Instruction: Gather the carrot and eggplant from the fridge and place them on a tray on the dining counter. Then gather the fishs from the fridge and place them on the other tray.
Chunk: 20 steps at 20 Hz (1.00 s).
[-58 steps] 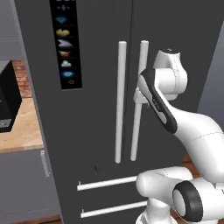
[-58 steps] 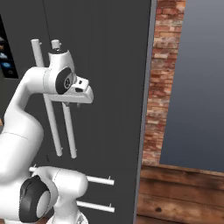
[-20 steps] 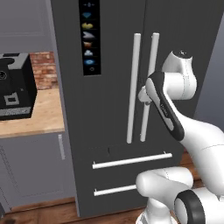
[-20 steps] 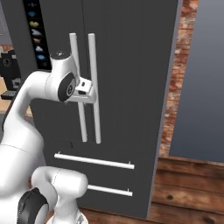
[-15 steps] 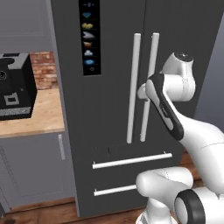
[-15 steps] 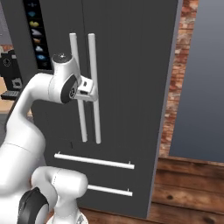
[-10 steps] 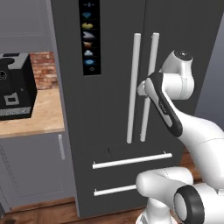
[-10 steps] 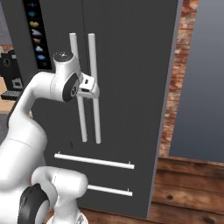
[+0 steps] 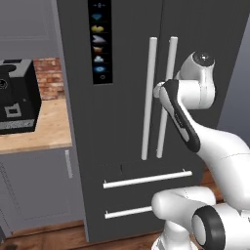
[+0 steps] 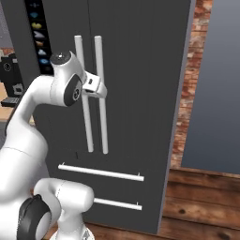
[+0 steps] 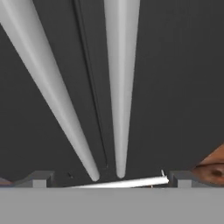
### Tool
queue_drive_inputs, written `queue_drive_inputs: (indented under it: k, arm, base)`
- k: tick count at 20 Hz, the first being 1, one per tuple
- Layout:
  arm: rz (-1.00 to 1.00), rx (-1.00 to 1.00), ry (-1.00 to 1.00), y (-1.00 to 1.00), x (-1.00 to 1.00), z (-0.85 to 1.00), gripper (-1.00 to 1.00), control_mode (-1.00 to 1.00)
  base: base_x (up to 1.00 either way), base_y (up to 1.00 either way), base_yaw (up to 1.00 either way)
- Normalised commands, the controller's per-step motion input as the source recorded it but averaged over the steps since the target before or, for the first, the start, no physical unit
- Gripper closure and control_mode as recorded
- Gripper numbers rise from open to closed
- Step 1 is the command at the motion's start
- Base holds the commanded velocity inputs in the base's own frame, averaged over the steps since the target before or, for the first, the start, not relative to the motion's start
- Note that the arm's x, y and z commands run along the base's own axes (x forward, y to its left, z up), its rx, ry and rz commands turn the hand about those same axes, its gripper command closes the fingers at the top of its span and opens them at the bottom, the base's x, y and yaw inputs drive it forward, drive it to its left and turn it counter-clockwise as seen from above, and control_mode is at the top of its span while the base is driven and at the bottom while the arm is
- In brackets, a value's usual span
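Fridge (image 9: 127, 122): tall, dark grey, both doors and both drawers shut, so its contents are hidden. Two pale vertical bar handles (image 9: 149, 97) run side by side at the door seam; black icon panel (image 9: 99, 41) on the left door. Gripper (image 11: 109, 178) faces the doors just in front of the handles, jaws spread wide, holding nothing. Black coffee machine (image 9: 17, 97) stands on the wooden counter (image 9: 36, 129) left of the fridge.

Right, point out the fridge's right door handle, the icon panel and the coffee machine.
right door handle (image 9: 166, 97), left base view, middle of the pale bar.
icon panel (image 9: 99, 41), left base view, centre of the black strip.
coffee machine (image 9: 17, 97), left base view, its dark front face.
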Motion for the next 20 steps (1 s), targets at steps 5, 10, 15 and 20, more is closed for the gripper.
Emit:
queue_drive_inputs:
  k: [5, 10, 15, 20]
  arm:
    - [-0.05, 0.00, -0.13, -0.18, 0.00, 0.28, -1.00, -1.00]
    - [0.00, 0.00, -0.08, -0.28, 0.00, 0.24, -1.00, -1.00]
    - [0.00, 0.00, -0.01, -0.03, 0.00, 0.07, -1.00, -1.00]
    - [0.00, 0.00, 0.00, 0.02, 0.03, 0.00, -1.00, -1.00]
  base:
    - [0.00, 0.00, 0.00]
    - [0.00, 0.00, 0.00]
    - [0.00, 0.00, 0.00]
    - [0.00, 0.00, 0.00]
